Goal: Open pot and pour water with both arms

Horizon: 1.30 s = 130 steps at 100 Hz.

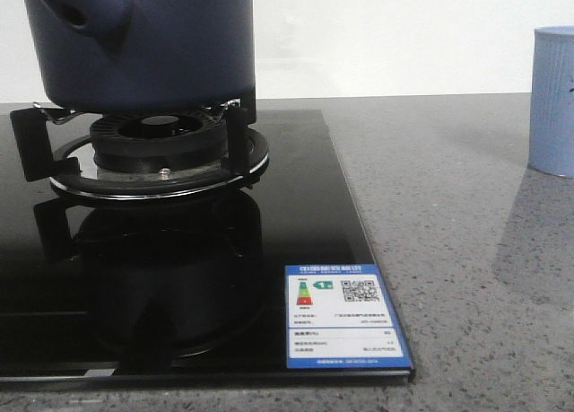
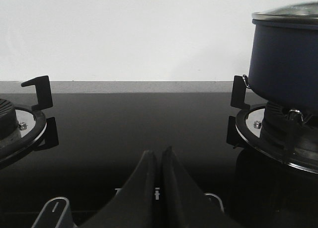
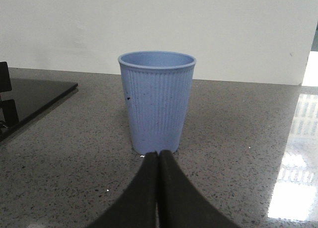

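A grey speckled stone worktop (image 1: 448,214) fills the right and lower frame. A black glass hob (image 1: 296,214) lies flat on it at left, and a light-blue ribbed cup (image 1: 553,102) stands upright at far right.

Left gripper (image 2: 159,156): two matte black fingers (image 2: 141,188), smooth and tapering to narrow tips, with curved outer flanks. On each side of the fingers sits a rounded, silver-rimmed control knob of the hob.

Right gripper (image 3: 158,156): identical matte black tapered fingers (image 3: 174,193), with no markings visible.
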{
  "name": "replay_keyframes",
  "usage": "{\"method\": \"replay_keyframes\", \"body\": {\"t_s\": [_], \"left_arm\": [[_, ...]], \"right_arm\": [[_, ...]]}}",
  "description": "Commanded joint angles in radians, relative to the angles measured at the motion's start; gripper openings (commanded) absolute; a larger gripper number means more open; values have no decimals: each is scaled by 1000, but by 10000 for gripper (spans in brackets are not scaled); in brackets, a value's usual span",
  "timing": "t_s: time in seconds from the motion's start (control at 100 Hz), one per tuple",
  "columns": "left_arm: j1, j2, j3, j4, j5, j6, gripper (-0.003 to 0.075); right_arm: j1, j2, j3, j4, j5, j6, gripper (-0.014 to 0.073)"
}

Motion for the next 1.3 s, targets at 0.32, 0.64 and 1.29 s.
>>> {"method": "replay_keyframes", "body": {"t_s": [0.32,0.64,1.29], "left_arm": [[0,-14,16,-9,-74,-5,-16],[0,-14,16,-9,-74,-5,-16],[0,-14,16,-9,-74,-5,-16]], "right_arm": [[3,-8,17,-4,-76,-6,-69],[3,-8,17,-8,-84,-6,-69],[3,-8,17,-8,-92,-6,-69]]}}
